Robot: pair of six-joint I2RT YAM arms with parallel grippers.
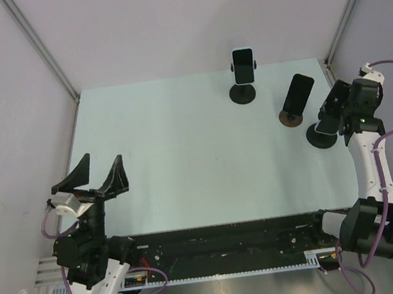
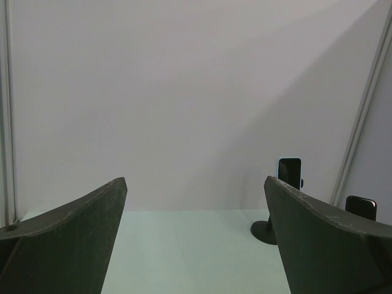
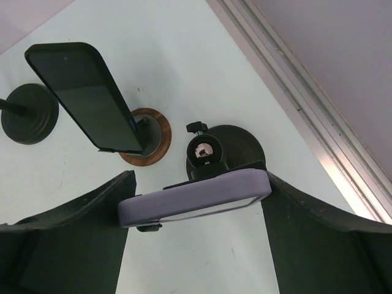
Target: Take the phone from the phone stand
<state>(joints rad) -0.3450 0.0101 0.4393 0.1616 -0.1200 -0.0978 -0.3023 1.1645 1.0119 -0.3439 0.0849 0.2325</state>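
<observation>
A phone in a lavender case point(image 3: 193, 199) sits on edge in a black phone stand point(image 3: 229, 144) with a round base, near the table's right edge. My right gripper point(image 3: 197, 184) reaches down over it, one finger against each long side of the phone, shut on it. From above, the right gripper point(image 1: 331, 113) covers most of the phone and only one end of it and the stand's base point(image 1: 321, 136) show. My left gripper point(image 1: 97, 171) hangs open and empty over the near left of the table; its wrist view shows nothing between its fingers point(image 2: 79, 226).
A black phone point(image 1: 297, 94) leans on a round wooden stand point(image 3: 149, 136) just left of the held phone. A blue-cased phone point(image 1: 244, 65) stands upright on a black stand point(image 1: 242, 94) at the back. The enclosure's metal rail point(image 3: 306, 116) runs close on the right.
</observation>
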